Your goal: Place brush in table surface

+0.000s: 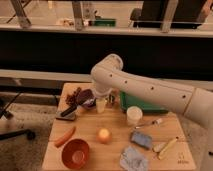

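Observation:
The table surface [118,126] is a light-brown wooden board in the lower middle of the camera view. A pale yellow long-handled brush [167,147] lies flat on it near the front right, beside a blue sponge [141,139]. My white arm reaches in from the right and bends down over the board's back. My gripper [102,100] hangs there, next to a purple object [86,97] and well left of the brush. A pale part below the wrist hides what is between its tips.
A green tray [145,106] sits at the back right, partly under my arm. On the board lie a white cup [133,115], an orange ball [103,135], a red bowl [75,152], a carrot [65,136], a grey cloth [134,159] and a dark flat item [66,115]. A chair base [10,120] stands on the left.

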`<state>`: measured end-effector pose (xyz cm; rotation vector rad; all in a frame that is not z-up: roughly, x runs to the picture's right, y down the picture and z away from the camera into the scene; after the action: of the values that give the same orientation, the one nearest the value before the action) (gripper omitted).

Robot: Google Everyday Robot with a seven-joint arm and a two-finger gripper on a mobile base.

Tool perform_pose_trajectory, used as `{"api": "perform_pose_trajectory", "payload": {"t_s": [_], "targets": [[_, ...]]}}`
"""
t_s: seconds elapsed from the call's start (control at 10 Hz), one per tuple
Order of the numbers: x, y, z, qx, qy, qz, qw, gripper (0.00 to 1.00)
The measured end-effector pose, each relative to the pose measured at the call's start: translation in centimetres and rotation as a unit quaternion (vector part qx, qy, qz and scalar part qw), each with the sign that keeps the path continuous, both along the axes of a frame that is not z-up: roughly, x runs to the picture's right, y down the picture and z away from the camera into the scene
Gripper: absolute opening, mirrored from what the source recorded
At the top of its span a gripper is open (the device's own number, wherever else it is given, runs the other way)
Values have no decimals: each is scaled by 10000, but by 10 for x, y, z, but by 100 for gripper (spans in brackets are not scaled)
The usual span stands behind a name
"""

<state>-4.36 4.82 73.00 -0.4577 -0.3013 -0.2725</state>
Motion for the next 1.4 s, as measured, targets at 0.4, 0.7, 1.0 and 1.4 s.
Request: {"api": "perform_pose_trajectory", "payload": {"t_s": [0.4, 0.7, 1.0, 1.4], "targets": [[-26, -11, 12, 12, -207, 24, 9998, 80], [-29, -16, 15, 42, -288, 29, 9996, 80], [-29, -16, 20, 59, -290, 54, 9995, 80], [-33, -18, 21, 78, -354, 128, 9993, 80]]}}
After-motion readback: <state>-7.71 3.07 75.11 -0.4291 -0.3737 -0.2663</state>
